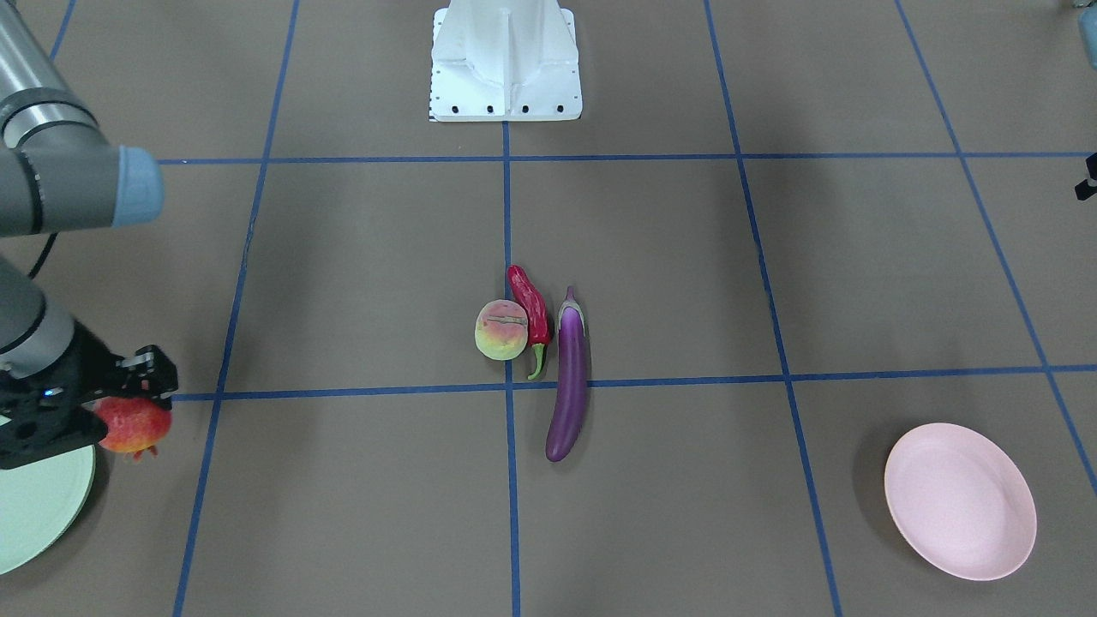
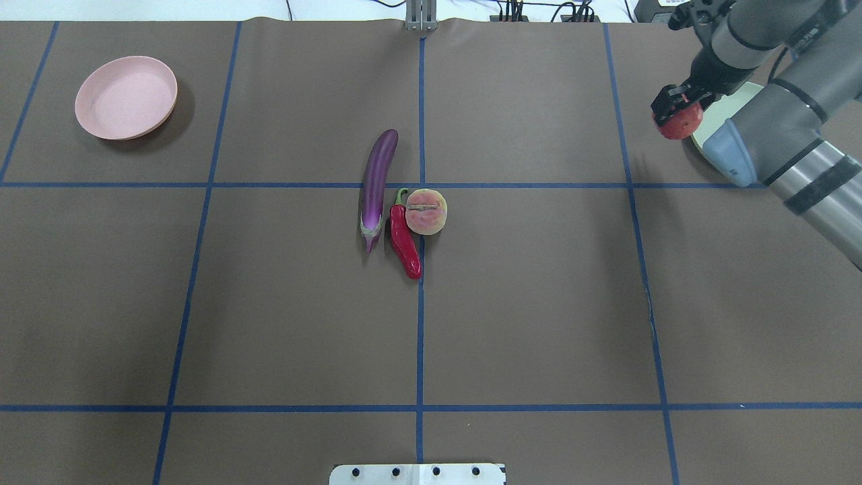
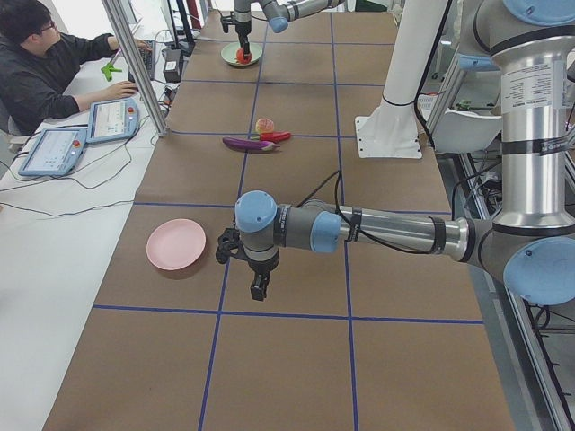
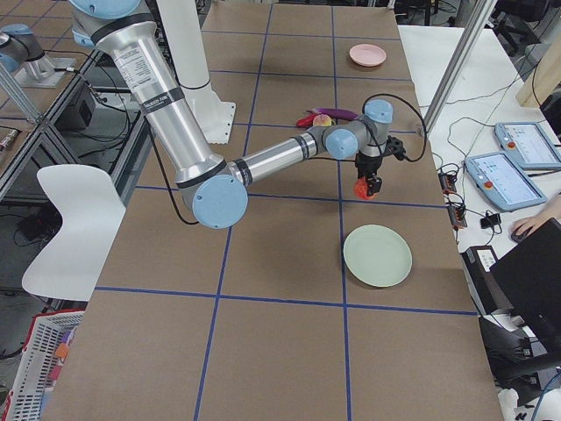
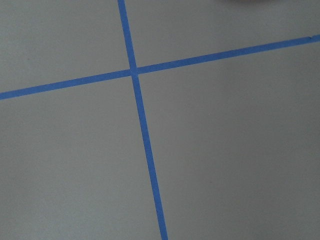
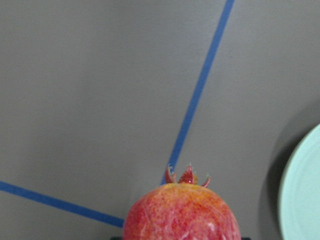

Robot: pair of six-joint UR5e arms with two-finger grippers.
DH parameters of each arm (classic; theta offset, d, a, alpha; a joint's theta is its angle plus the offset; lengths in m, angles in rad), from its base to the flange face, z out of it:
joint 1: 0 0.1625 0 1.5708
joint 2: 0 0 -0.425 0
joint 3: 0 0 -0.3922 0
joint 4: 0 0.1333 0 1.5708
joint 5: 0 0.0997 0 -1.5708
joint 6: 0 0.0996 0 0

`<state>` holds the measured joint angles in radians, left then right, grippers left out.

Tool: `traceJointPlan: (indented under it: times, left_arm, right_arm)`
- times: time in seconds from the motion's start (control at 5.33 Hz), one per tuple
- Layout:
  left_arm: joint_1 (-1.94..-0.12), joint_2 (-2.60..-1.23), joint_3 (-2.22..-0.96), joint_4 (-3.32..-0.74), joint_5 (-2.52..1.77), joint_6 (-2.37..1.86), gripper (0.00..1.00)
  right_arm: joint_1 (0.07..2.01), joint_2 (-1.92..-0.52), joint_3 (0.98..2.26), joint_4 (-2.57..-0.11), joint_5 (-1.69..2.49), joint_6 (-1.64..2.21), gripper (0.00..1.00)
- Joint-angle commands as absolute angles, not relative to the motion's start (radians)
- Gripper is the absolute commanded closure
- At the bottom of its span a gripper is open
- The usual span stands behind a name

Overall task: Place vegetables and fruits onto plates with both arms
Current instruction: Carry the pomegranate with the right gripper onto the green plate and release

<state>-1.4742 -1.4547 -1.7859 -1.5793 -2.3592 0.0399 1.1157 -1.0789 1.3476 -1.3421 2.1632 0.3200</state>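
We see our right pincer (image 1: 140, 390) clamped on the pomegranate (image 1: 133, 427), which sits between its fingers, crown away from the wrist, above the tabletop (image 1: 343, 257) just beside the mint green plate (image 1: 38, 506). We cannot tell how far open our left pincer (image 3: 258, 285) is.

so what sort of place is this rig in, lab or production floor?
Most likely a robotics lab set up for data collection. The table is papered brown and marked with a blue tape grid, and an operator sits alongside with control tablets.
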Motion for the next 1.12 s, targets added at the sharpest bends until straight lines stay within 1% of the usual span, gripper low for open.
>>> traceJointPlan:
  times: [0.0,0.19,0.38,0.56,0.75,0.94]
  left_arm:
    - [-1.474,-1.456,-1.787,-1.580,-2.359,0.040,0.00]
    - [-1.474,-1.456,-1.787,-1.580,-2.359,0.041,0.00]
    - [-1.474,-1.456,-1.787,-1.580,-2.359,0.040,0.00]
    - [-1.474,-1.456,-1.787,-1.580,-2.359,0.040,0.00]
    - [-1.474,-1.456,-1.787,-1.580,-2.359,0.040,0.00]
    - [-1.474,-1.456,-1.787,-1.580,-2.359,0.040,0.00]
  right_arm:
    - [1.202,-1.089,1.107,-1.119,2.207,0.209,1.00]
    - [1.207,-1.103,1.106,-1.115,2.200,0.210,0.26]
    - [1.207,-1.115,1.108,-1.114,2.206,0.222,0.01]
    - [1.210,-1.112,1.142,-1.114,2.236,0.292,0.00]
    - [1.198,-1.100,1.237,-1.117,2.252,0.460,0.00]
    - [1.093,-1.065,1.332,-1.117,2.235,0.670,0.00]
